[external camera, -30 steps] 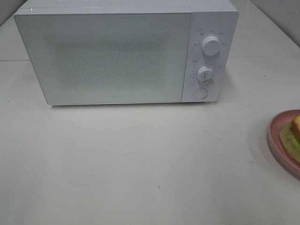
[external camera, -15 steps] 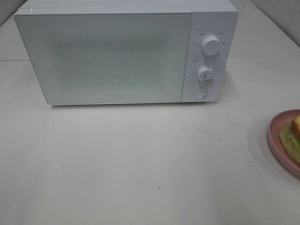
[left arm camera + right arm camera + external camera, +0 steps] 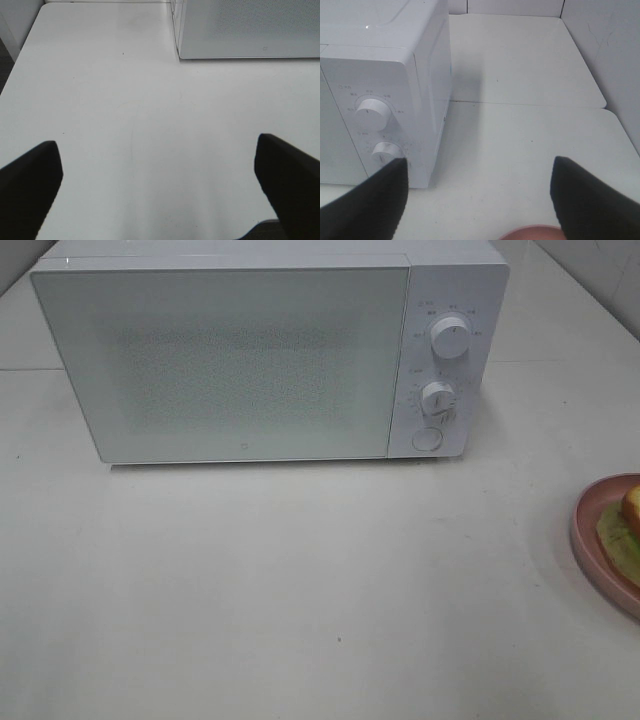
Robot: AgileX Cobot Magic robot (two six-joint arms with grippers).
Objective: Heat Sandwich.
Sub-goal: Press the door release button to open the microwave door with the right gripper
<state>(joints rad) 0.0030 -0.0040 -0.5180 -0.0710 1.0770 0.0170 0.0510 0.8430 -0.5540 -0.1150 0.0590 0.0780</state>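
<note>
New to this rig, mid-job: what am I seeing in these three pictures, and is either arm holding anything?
This is a two-armed robot working at a white table. The wide picture comes from a camera mounted high, looking down; neither arm shows in it. The other two pictures come from cameras on the wrists. The dark shapes at their edges are the fingers of the left gripper and the right gripper. Both grippers are open and hold nothing. On the table stands a white microwave with its door closed and two knobs on its right side. At the right edge of the wide picture lies a pink plate with the sandwich on it, partly cut off by the frame.
</note>
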